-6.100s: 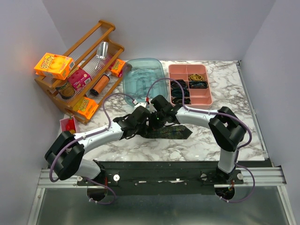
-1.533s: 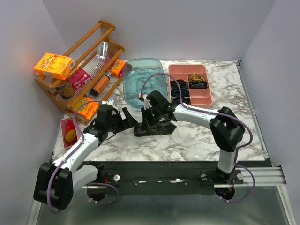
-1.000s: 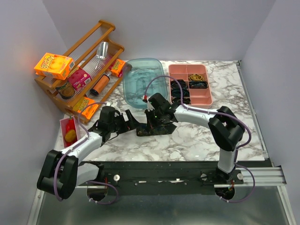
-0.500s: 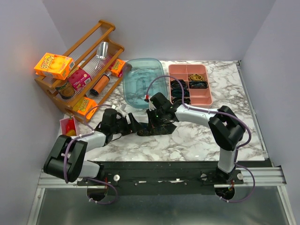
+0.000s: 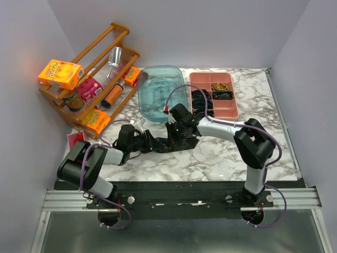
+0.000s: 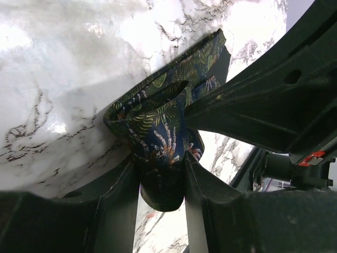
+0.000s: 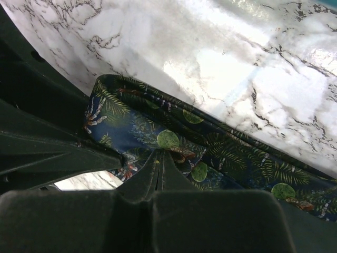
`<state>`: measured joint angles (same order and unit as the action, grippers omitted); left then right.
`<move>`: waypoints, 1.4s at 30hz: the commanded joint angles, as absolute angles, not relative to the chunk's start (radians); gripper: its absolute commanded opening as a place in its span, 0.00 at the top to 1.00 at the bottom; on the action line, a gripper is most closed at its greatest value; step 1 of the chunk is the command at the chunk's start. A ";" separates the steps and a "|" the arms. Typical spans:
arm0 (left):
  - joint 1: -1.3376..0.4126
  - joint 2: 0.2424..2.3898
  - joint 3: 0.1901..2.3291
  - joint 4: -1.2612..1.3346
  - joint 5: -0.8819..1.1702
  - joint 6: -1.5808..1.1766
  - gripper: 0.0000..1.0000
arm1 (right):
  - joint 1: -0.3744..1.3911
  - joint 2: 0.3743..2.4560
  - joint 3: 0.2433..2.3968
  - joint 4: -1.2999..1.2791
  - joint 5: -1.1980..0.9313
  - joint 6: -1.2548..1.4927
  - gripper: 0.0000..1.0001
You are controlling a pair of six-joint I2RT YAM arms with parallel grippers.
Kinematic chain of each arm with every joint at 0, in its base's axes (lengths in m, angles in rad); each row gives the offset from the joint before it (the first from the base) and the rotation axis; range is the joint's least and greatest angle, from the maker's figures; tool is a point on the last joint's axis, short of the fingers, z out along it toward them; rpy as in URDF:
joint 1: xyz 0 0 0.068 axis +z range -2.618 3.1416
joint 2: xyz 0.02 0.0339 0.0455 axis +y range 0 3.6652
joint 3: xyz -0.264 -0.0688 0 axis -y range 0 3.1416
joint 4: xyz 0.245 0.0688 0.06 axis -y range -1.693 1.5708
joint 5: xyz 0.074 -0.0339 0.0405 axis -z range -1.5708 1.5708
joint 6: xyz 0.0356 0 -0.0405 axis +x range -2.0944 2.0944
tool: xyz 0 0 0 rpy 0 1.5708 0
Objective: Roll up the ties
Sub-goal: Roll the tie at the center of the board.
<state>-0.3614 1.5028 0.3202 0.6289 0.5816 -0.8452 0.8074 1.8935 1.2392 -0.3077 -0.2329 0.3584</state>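
The tie (image 6: 158, 121) lies on the marble table (image 5: 226, 158) between the arms. My left gripper (image 6: 159, 166), jaws about a third apart, clasps its folded end, while my right gripper (image 7: 158, 161), fully closed, rests its tip on the flat length just beside. I judge a tidy roll needs a firm pinch turned squarely along the tie.

Open white marbled worktop (image 5: 226, 158) lies to the right of and in front of the arms. At centre, the left tool (image 5: 151, 143) and right tool (image 5: 176, 138) crowd the folded dark leaf-patterned tie (image 6: 158, 126). A transparent blue plastic tub (image 5: 158, 92), pink compartmented tray (image 5: 210, 74) and slanted wooden rack (image 5: 120, 26) wall the rear.
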 commanded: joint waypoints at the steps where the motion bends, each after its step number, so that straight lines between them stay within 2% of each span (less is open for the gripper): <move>1: -0.374 1.488 0.310 0.706 0.588 -0.861 0.68 | 0.811 1.922 1.207 -0.324 -0.232 0.357 0.99; 8: -0.374 1.436 0.354 0.572 0.555 -0.799 0.78 | 0.811 1.901 1.198 -0.319 -0.239 0.353 0.99; 14: -0.376 1.385 0.439 0.324 0.503 -0.692 0.84 | 0.811 1.888 1.195 -0.319 -0.238 0.350 0.99; 24: -0.439 1.328 0.627 -0.171 0.255 -0.542 0.85 | 0.811 1.878 1.195 -0.327 -0.236 0.348 0.99; 42: -0.663 1.494 0.971 -0.546 -0.129 -0.525 0.89 | 0.811 1.928 1.216 -0.313 -0.275 0.362 0.99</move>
